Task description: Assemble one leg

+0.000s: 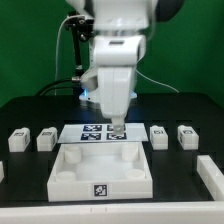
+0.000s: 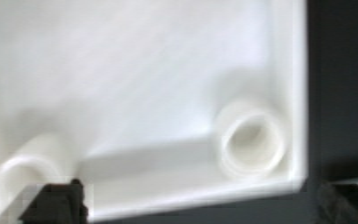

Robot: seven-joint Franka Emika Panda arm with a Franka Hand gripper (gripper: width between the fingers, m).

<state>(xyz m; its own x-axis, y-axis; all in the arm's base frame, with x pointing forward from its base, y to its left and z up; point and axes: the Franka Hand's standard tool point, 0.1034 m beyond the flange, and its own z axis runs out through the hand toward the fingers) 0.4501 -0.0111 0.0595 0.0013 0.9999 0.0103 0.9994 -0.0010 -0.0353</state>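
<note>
Four legs, small white blocks with marker tags, lie on the black table: two at the exterior view's left (image 1: 18, 140) (image 1: 46, 138) and two at its right (image 1: 158, 134) (image 1: 186, 135). The large white square tray-like part (image 1: 72, 178) lies in front of them. My gripper (image 1: 117, 129) hangs over the tray part's far right corner. In the wrist view the gripper (image 2: 204, 205) is open and empty, and its dark fingertips (image 2: 55, 200) stand wide apart on either side of that corner. A round corner socket (image 2: 252, 140) shows close under it. No leg shows in the wrist view.
The marker board (image 1: 92, 131) lies flat just behind the tray part, partly hidden by the arm. White objects sit at the exterior view's right edge (image 1: 211, 175) and left edge (image 1: 2, 170). A cable runs behind the arm.
</note>
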